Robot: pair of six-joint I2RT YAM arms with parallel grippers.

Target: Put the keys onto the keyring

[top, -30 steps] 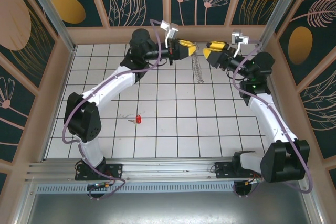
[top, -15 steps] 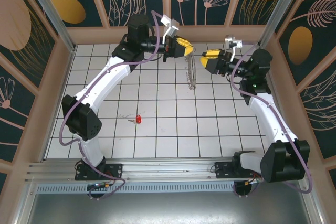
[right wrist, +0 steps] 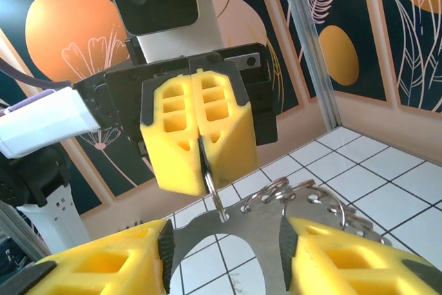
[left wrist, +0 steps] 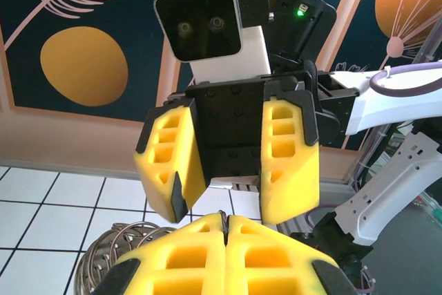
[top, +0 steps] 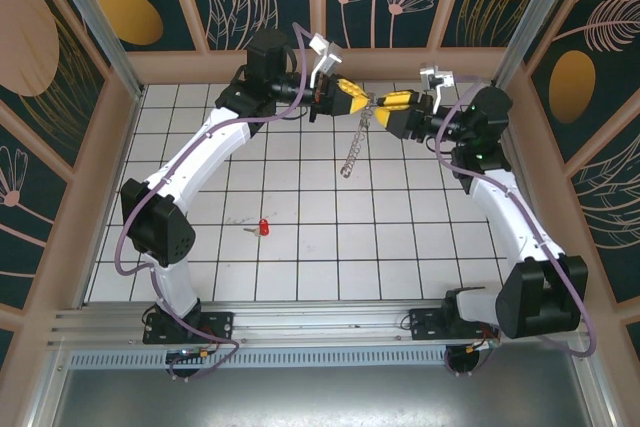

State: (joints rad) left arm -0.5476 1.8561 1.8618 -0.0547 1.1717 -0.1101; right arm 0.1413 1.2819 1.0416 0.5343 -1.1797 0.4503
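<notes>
The keyring (top: 352, 152), a pale hoop fringed with small metal loops, hangs in the air above the back of the tiled floor. My left gripper (top: 362, 97) is shut on one small loop at its top; that pinch (right wrist: 202, 170) faces the right wrist camera. My right gripper (top: 385, 103) meets it nose to nose. Its jaws (right wrist: 224, 240) straddle the hoop's flat band (right wrist: 255, 229), and both black pads are still closing in on the band's edges. In the left wrist view my shut left gripper (left wrist: 226, 217) holds a thin sliver, with loops (left wrist: 114, 253) below left. The red-headed key (top: 264, 226) lies on the floor, far from both grippers.
Wooden walls with dark floral panels (top: 300, 7) close the back and sides just behind the grippers. An aluminium rail (top: 320, 322) runs along the near edge by the arm bases. White tiled floor (top: 330, 247) stretches between the key and the arms.
My right gripper moved toward the left one until their tips nearly meet. The hanging keyring swung down-left. My right jaws narrowed around the hoop's band.
</notes>
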